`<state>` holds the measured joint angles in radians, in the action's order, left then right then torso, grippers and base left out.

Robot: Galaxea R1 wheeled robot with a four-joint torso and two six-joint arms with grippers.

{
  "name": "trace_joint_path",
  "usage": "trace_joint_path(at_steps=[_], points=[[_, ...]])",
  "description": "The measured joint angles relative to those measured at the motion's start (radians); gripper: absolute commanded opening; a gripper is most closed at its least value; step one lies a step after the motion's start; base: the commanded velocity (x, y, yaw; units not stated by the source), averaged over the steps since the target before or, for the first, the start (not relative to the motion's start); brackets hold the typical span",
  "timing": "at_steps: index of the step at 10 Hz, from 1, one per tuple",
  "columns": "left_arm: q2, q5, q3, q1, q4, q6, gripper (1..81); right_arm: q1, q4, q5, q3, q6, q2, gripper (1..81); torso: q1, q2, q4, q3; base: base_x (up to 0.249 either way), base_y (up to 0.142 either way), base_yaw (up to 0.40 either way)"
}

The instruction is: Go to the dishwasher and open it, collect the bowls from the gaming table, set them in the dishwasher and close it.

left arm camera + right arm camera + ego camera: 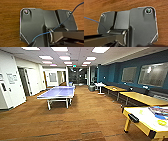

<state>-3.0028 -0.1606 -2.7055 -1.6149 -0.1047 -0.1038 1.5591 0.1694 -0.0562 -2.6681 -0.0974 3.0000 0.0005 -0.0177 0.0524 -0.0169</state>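
Gripper fingers unseen over brown carpet [10, 25], no legible writing

Bright, even light falls from the ceiling panels [64, 58], which glow almost white and lose their edges to glare. The blue table-tennis table [58, 92] takes a pale sheen and throws a soft shadow onto the brown carpet [82, 114] beneath it. The framed panes [153, 74] on the teal wall carry a milky reflection. Everything looks blocky and soft, far doorways smeared; straight lines bow toward the edges. In both wrist views the carpet grain streaks, and the dark plate [33, 23] shows thin bright rims.
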Motion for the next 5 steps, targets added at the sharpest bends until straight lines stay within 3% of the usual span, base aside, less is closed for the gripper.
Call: trace_joint_path(at_steps=[5], points=[[0.0,-0.01,-0.002,0.014,0.0,0.003,81.1,0.009,0.0,0.003,-0.002,0.0,0.005,81.1,0.0,0.0,0.0,0.0,0.0,0.0,-0.4]])
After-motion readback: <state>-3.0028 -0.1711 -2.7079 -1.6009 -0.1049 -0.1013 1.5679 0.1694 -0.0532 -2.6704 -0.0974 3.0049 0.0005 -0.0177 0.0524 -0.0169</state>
